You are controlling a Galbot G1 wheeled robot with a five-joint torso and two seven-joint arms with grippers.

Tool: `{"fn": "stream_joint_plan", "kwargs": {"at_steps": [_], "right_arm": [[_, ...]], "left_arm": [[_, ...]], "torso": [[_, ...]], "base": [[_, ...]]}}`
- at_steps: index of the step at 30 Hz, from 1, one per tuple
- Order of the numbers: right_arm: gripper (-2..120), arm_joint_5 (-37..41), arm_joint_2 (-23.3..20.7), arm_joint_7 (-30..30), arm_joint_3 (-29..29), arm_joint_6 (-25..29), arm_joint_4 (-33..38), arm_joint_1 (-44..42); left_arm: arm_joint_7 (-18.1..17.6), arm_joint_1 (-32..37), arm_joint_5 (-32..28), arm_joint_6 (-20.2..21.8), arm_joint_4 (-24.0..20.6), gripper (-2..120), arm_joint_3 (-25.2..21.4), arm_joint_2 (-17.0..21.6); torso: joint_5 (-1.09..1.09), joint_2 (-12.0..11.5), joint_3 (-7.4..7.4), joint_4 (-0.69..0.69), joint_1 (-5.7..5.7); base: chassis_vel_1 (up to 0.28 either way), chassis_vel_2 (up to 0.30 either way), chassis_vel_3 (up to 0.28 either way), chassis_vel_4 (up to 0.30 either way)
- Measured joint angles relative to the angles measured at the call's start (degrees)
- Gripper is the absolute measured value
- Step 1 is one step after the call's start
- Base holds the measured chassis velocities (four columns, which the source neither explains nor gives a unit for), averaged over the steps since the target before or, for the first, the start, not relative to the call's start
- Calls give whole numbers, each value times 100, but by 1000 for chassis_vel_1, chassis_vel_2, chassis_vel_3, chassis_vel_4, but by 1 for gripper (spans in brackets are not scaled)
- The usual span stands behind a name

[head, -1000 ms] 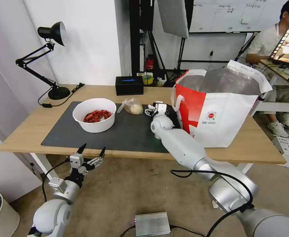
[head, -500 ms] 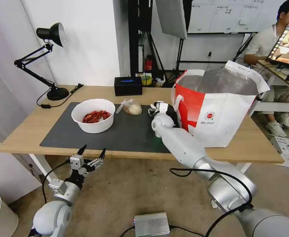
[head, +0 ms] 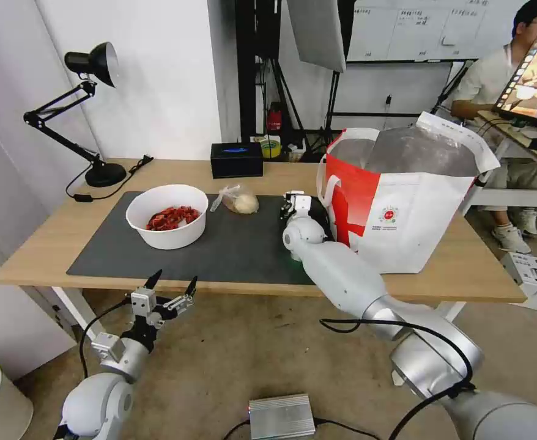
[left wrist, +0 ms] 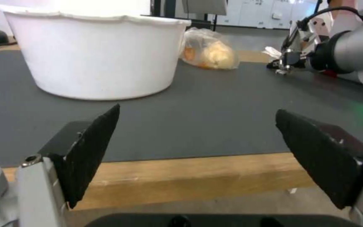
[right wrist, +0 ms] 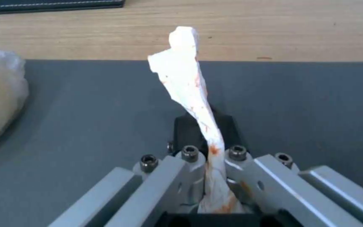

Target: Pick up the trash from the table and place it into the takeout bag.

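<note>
White tissue (right wrist: pixel 187 94), crumpled into a twisted strip and flecked with orange-red stains, is clamped between the jaws of the right hand (right wrist: pixel 213 148), which grasps it just above the dark grey mat (right wrist: pixel 85 126). In the head view this right hand (head: pixel 294 203) sits over the mat's far right part, just beside the red side panel of the takeout bag (head: pixel 403 195); the tissue itself is too small to make out there. The bag stands upright on the right half of the light-wood desk (head: pixel 48 244), its mouth open and the silver foil lining showing.

On the left part of the mat (head: pixel 238 244) stands the white round bowl (head: pixel 166 215) with red shells inside. Near it, toward the desk's far edge, lies the clear bag with a beige lump (head: pixel 238 200), between the bowl and the right hand. The left wrist view shows the same bowl (left wrist: pixel 93 53) and the clear bag (left wrist: pixel 209 49) resting on the mat, with the right arm farther off.

Below the desk's near edge, the left hand (head: pixel 172 284) hangs over the floor with its two black fingers (left wrist: pixel 91 151) spread wide and nothing between them, pointing toward the bowl.

A black tissue box (head: pixel 237 159) sits at the desk's far edge, and a black desk lamp (head: pixel 91 110) stands at the far left corner.
</note>
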Motion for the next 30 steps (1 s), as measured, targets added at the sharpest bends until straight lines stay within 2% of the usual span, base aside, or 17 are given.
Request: {"fn": "stream_joint_plan", "kwargs": {"at_steps": [10,17,30], "right_arm": [[0,-307,-104,-10,-69,180,102,-64],[0,-750,-433,-112,-335,588,659,-232],[0,-1588,-857,-354,-536,1198,1271,-496]], "left_arm": [[7,-28,0,-61,60,100,55,-41],[9,-72,4,-64,98,100,82,-47],[9,-63,11,-72,113,100,100,-65]], "torso": [[1,-1,2,-1,1],[0,-2,2,-4,2],[-1,-1,0,-4,1]], "base": [[0,0,0,0],[0,0,0,0],[0,0,0,0]]}}
